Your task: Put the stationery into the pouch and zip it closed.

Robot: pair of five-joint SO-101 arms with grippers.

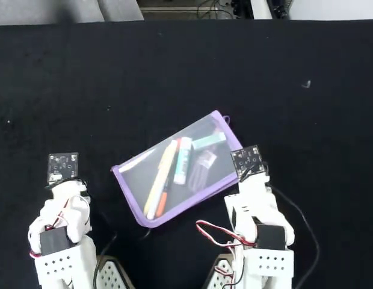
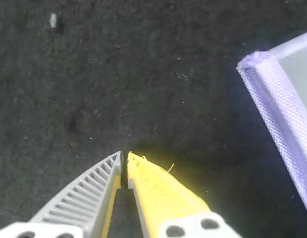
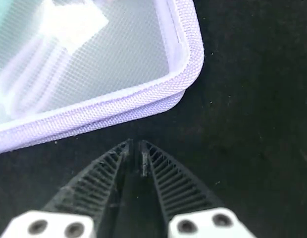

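Note:
A clear pouch (image 1: 180,171) with purple trim lies tilted on the black table, between the two arms. Inside it I see pens, a white and teal stick, a teal eraser and a pale, see-through looped item. In the left wrist view my left gripper (image 2: 125,157) is shut with nothing held, over bare black cloth, and a purple corner of the pouch (image 2: 272,84) is off to one side. In the right wrist view my right gripper (image 3: 136,145) is shut and empty, just short of the pouch's rounded purple corner (image 3: 185,84).
The black cloth (image 1: 295,90) covers the whole table. A small pale speck (image 1: 305,84) lies at the far right. Red and white cables (image 1: 213,232) run beside the right arm's base. Grey floor and furniture edge the far side.

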